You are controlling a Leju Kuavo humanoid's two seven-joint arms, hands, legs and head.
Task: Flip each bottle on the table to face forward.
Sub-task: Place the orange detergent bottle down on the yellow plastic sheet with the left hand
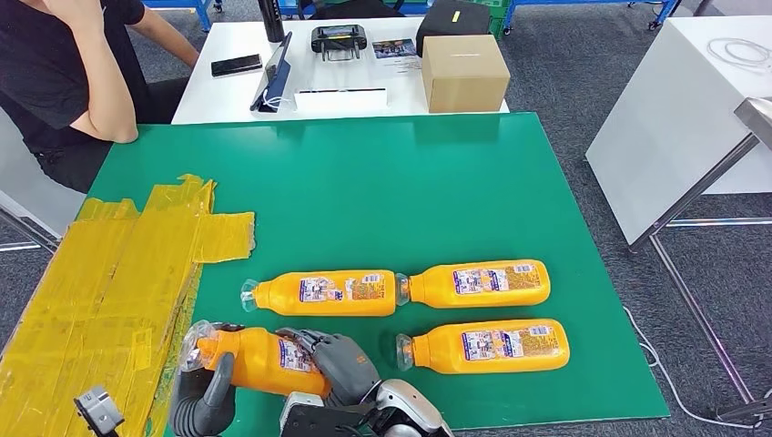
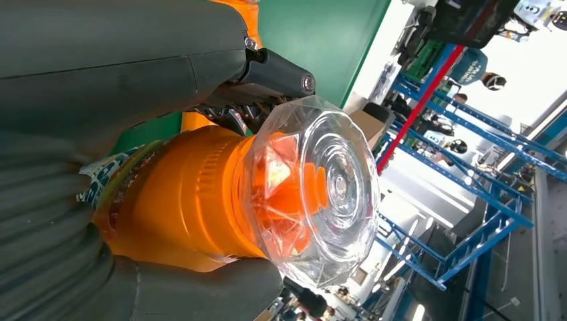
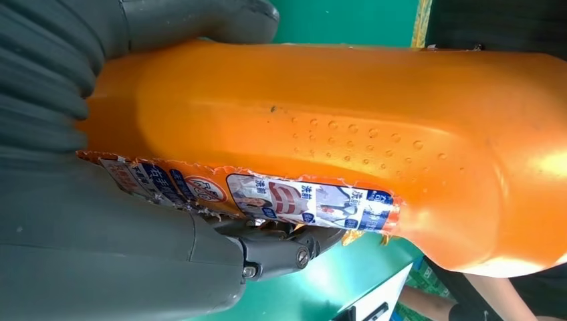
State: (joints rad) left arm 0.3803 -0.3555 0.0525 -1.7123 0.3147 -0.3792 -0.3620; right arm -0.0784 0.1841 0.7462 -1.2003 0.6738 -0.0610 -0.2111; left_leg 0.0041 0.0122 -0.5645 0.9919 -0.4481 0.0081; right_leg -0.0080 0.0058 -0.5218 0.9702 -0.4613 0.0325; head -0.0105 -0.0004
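Note:
Four orange bottles with clear caps are on or above the green table. Both my hands hold the near-left bottle, which is raised a little. My left hand grips its neck end beside the clear cap. My right hand wraps its body over the label. The other three bottles lie flat with their labels up: one at the middle, one to its right, one nearer at the right.
Yellow tape covers the table's left part. A person sits at the far left corner. A white desk behind holds a cardboard box, a phone and a controller. Another white table stands at the right.

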